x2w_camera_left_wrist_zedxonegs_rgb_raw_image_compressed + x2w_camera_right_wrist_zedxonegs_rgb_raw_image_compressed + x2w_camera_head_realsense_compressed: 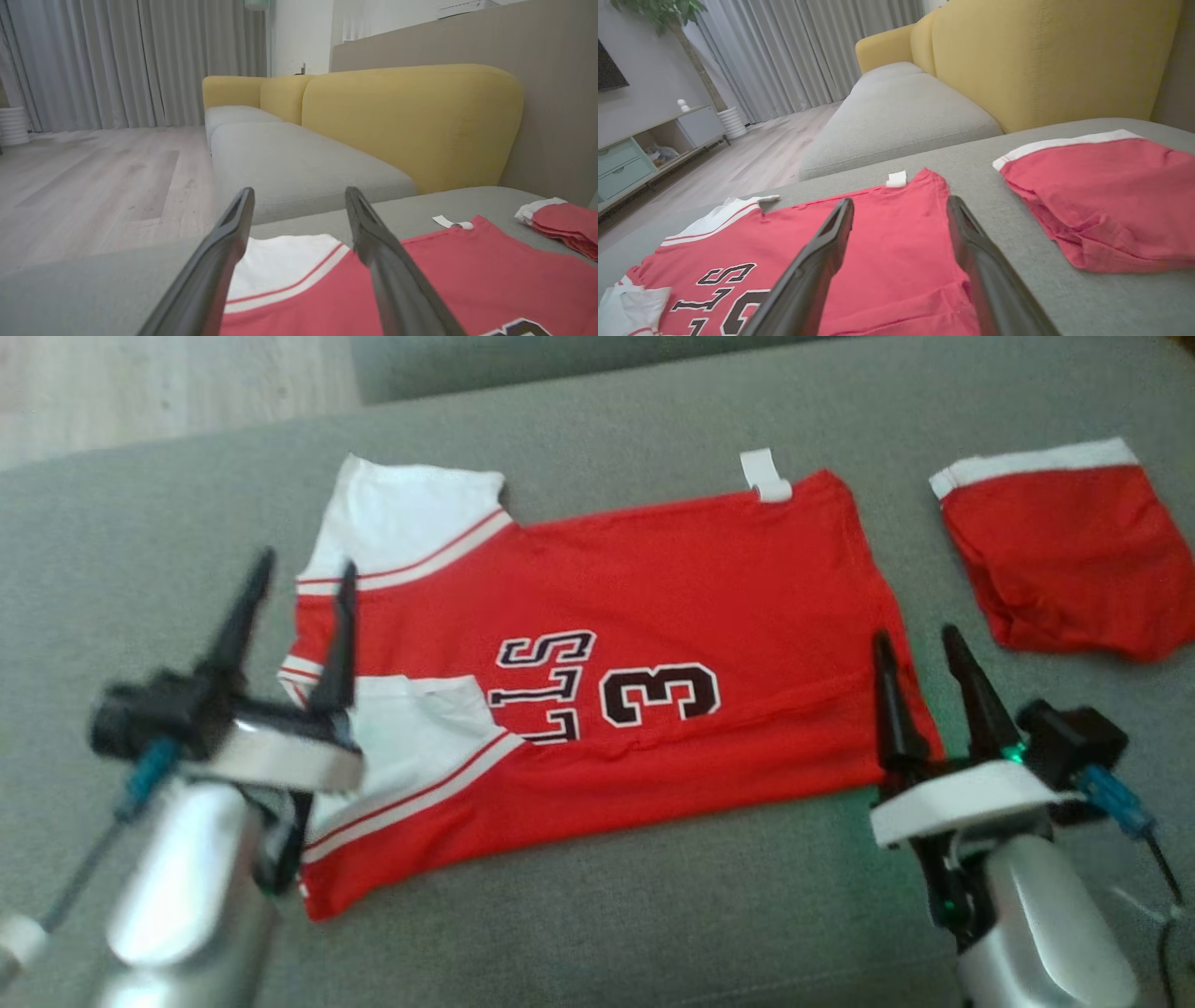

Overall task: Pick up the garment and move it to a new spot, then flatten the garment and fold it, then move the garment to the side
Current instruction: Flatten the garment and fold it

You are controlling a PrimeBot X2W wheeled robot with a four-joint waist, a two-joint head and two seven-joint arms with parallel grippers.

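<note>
**Two red pieces, one tag, jaws wide on both arms**

The left gripper point(308, 562) is hovering over the garment's white sleeve end, and the right gripper point(915, 635) over its hem corner. Both are spread wide and holding nothing. The one garment point(672, 579), a red jersey, is lying flat on the grey cushion point(653, 915), showing "3" and the letters "LLS". One white tag point(766, 474) is sticking out at its far edge. A second red piece point(1074, 551) is lying apart, to the right.

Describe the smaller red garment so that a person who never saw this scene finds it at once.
On the grey sofa cushion, find the big red jersey lying flat in the middle. To its right, apart from it, lie the folded red shorts. They carry no number or letters, only one white band along the far edge.
</note>
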